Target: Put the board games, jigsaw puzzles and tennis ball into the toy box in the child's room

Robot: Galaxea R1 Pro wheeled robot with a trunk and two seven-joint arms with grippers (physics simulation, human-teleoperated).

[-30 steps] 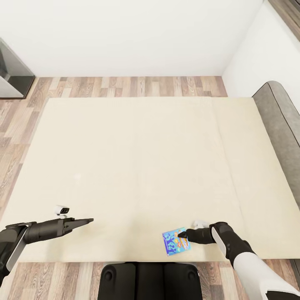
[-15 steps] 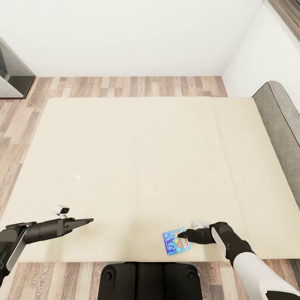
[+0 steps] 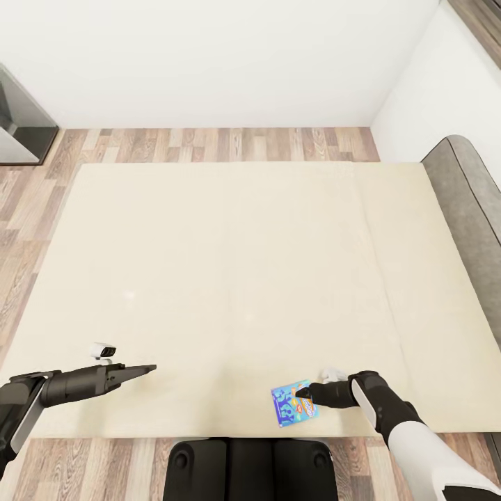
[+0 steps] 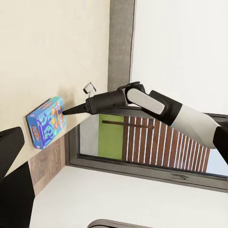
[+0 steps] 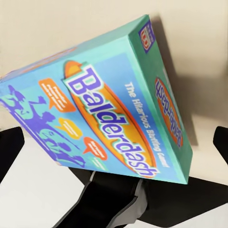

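Blue board game (image 3: pixel 294 403) lies near the bed's (image 3: pixel 229 264) front edge, toward its right corner. Right gripper (image 3: pixel 300 393) at the box's edge; grasp state cannot be told. Left gripper (image 3: pixel 147 368) wide open, empty. Risk: an edge pinch may slip, and the box could slide off the front edge.

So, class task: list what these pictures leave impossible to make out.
- Right end effector, head view: contact with the blue board game too small to judge.
- Bed, head view: near edge hidden by the robot's base.
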